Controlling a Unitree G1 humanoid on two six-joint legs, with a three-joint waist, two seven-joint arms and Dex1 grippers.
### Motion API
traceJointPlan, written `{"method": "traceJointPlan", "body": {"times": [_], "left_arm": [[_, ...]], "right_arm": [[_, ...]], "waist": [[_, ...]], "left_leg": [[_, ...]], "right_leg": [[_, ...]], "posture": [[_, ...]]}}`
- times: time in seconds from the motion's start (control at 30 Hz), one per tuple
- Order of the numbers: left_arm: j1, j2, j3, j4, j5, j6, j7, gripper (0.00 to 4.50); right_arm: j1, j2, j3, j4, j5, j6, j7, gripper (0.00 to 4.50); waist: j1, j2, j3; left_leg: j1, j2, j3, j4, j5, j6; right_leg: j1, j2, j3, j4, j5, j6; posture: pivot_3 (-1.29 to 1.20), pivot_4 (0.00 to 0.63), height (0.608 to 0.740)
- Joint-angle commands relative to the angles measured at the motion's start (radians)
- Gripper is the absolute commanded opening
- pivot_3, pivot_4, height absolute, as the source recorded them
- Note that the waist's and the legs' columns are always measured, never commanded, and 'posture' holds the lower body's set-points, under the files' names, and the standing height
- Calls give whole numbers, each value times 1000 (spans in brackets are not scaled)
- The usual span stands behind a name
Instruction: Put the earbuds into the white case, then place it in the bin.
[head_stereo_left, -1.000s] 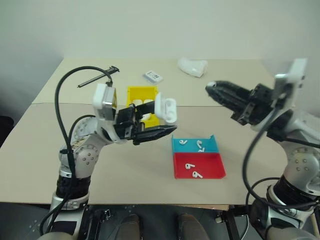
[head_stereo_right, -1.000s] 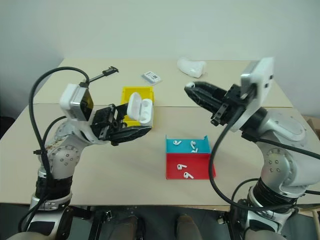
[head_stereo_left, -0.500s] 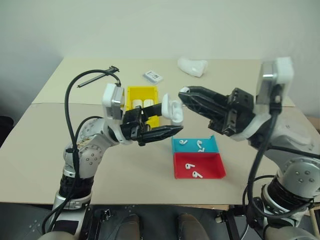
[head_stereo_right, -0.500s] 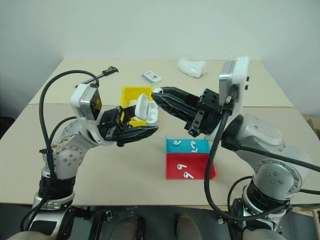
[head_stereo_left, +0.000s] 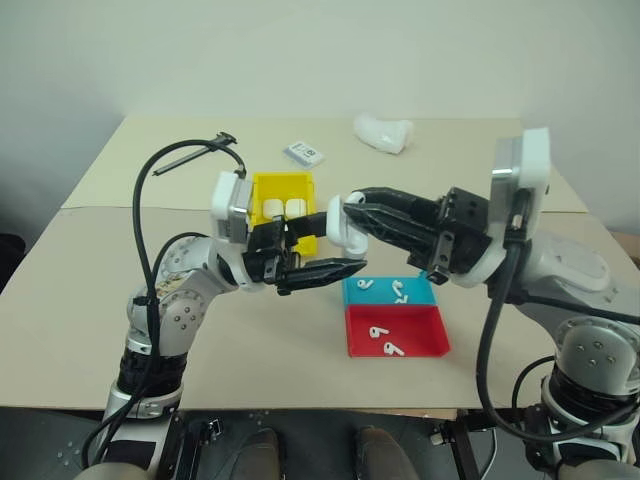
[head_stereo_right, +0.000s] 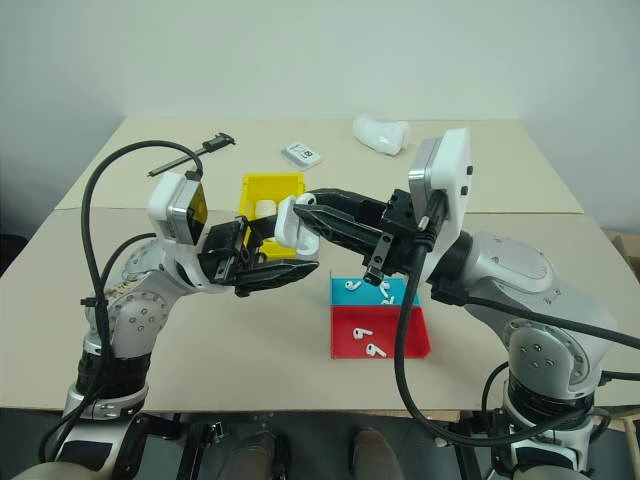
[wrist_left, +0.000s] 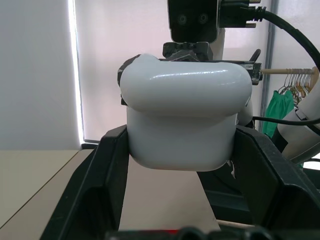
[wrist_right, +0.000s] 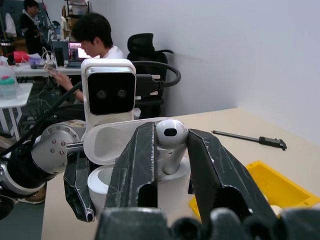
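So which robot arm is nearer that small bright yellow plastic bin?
Left. The left gripper hangs just in front of the yellow bin; the right gripper reaches in from farther right.

Silver-grey jointed arms, black claws, black cables.

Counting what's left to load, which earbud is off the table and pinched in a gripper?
The earbud between the right gripper fingers, over the open white case; the other earbuds lie in trays.
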Motion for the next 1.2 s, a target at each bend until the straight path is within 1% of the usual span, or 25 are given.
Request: {"method": "traceJointPlan", "body": {"times": [0.03, 0.23, 0.27, 0.3, 0.43, 0.5, 0.57, 0.63, 0.73, 0.8, 0.83, 0.9, 0.97, 1.0, 1.07, 1.13, 1.17, 1.2], "left_arm": [[-26, -2, 23, -18, -3, -46, -11, 2783], [-28, -2, 28, -9, 8, -63, -13, 2783], [-29, -3, 27, -8, 9, -64, -12, 2783], [-30, -4, 26, -7, 9, -65, -11, 2783], [-23, -1, 32, -14, 13, -69, 2, 2783], [-20, 8, 43, -16, 16, -73, 8, 2783], [-21, 19, 58, -10, 20, -79, 12, 2783], [-23, 29, 69, -4, 25, -85, 12, 2783], [-19, 38, 75, -8, 30, -96, 17, 2783], [-11, 38, 81, -23, 29, -97, 30, 2783], [-5, 38, 83, -31, 29, -98, 37, 2783], [6, 38, 86, -48, 30, -100, 51, 2783], [19, 44, 95, -64, 32, -102, 64, 2783], [24, 47, 99, -69, 32, -102, 70, 2783], [37, 55, 110, -82, 32, -102, 82, 2783], [49, 63, 117, -95, 28, -99, 91, 2783], [53, 66, 119, -99, 25, -98, 94, 2783], [58, 69, 121, -104, 24, -97, 96, 2783]], "right_arm": [[25, -46, 15, -6, -10, -38, 50, 2142], [31, -100, 21, 16, -3, -79, 105, 4065], [27, -102, 22, 24, -6, -84, 106, 4338], [24, -104, 23, 30, -8, -89, 108, 4473], [9, -115, 6, 65, -15, -104, 112, 4473], [5, -164, -11, 99, -50, -137, 176, 4473], [-31, -219, -23, 175, -68, -151, 242, 4473], [-77, -277, 1, 261, -88, -163, 339, 4473], [-149, -357, 134, 382, -214, -201, 491, 4473], [-238, -394, 313, 494, -383, -219, 567, 4473], [-284, -395, 389, 551, -450, -215, 593, 4473], [-372, -367, 507, 662, -556, -208, 634, 4473], [-436, -325, 583, 750, -624, -227, 683, 4473], [-453, -308, 606, 784, -651, -254, 707, 4473], [-468, -284, 676, 841, -757, -378, 744, 4473], [-462, -284, 740, 887, -860, -566, 806, 4110], [-459, -282, 755, 912, -886, -649, 847, 3916], [-461, -272, 767, 946, -905, -730, 884, 3583]], "waist": [[1, 0, 0], [0, 0, 0], [0, 0, 0], [0, 0, 0], [1, 0, 0], [2, 0, 0], [3, 0, 0], [3, 0, 0], [0, 0, 0], [-5, 0, 0], [-9, 0, 0], [-11, 0, 0], [-10, 0, 0], [-10, 0, 1], [-4, 1, 1], [0, 1, 1], [3, 1, 1], [6, 1, 1]], "left_leg": [[0, 0, 0, 0, 0, 0], [0, 0, 0, 0, 0, 0], [0, 0, 0, 0, 0, 0], [0, 0, 0, 0, 0, 0], [0, 0, 0, 0, 0, 0], [0, 0, 0, 0, 0, 0], [-1, 0, 0, 0, 0, 0], [0, 0, 0, 0, 0, 0], [0, 0, 0, -1, 0, 0], [0, 0, 0, -1, 0, 1], [1, 0, 1, -1, 0, 1], [1, 1, 1, 0, 0, 1], [0, 1, 1, -1, 0, 1], [-1, 1, 2, -1, 0, 1], [-3, 1, 1, -1, 0, 1], [-4, 0, 2, 0, 0, 1], [-4, 0, 2, 0, -1, 1], [-4, 0, 2, 0, -1, 1]], "right_leg": [[0, 0, 0, 0, 0, 0], [0, 0, 0, 0, 0, 0], [0, 0, 0, 0, 0, 0], [0, 0, 0, 0, 0, 0], [0, 0, 0, 0, 0, 0], [0, 0, 0, -1, 0, 0], [0, 0, 0, -1, 0, 0], [0, 0, 0, -1, 0, 0], [0, 0, 0, -1, 0, 0], [0, 1, 0, -2, 0, 0], [-1, 1, 1, -1, 0, 0], [-1, 0, 1, -1, 0, 0], [-2, 1, 1, -1, 0, 0], [-3, 1, 1, -1, 0, 0], [-4, 1, 1, -1, 0, 0], [-4, 0, 1, -2, 0, 0], [-4, 0, 1, -4, 0, 0], [-3, 0, 0, -5, 1, 1]], "posture": [[0, 150, 740], [0, 150, 740], [0, 150, 740], [0, 150, 740], [0, 150, 740], [0, 150, 740], [0, 150, 740], [0, 150, 740], [0, 150, 740], [0, 150, 740], [0, 150, 740], [0, 150, 740], [0, 150, 740], [0, 150, 740], [0, 150, 740], [0, 150, 740], [0, 150, 740], [0, 150, 740]]}}
